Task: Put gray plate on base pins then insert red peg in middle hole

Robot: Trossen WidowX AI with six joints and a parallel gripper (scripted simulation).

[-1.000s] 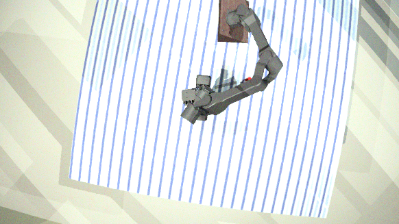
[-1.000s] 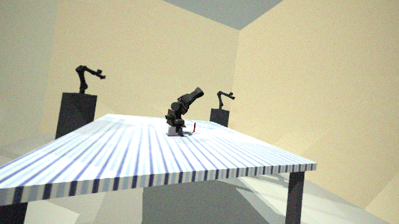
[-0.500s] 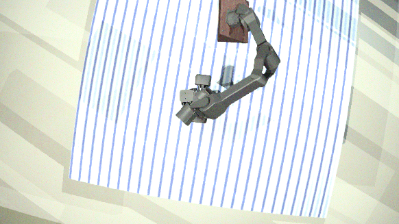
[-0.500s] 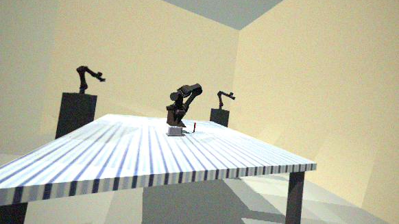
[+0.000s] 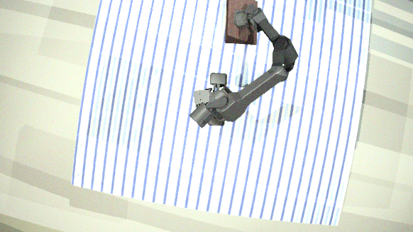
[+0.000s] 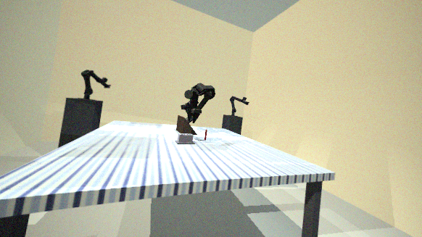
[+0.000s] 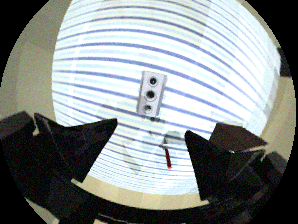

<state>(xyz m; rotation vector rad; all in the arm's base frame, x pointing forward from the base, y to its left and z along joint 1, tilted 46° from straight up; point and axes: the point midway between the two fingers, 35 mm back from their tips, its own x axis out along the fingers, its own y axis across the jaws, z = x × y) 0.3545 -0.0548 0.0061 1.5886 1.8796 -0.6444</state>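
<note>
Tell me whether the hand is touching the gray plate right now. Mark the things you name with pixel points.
Apart. The wrist view shows the hand (image 5: 203,96) (image 6: 195,121) (image 7: 152,128) spread open, with striped tabletop visible between each fingertip and the gray plate (image 6: 185,138) (image 7: 156,95).

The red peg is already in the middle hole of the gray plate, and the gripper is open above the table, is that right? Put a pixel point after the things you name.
Not quite: the wrist view shows the red peg (image 6: 206,135) (image 7: 168,158) standing off to the side of the gray plate (image 6: 185,138) (image 7: 145,89), with nothing in the middle hole. The gripper (image 7: 152,128) is indeed open above the table (image 5: 149,158) (image 6: 109,169) (image 7: 150,50).
</note>
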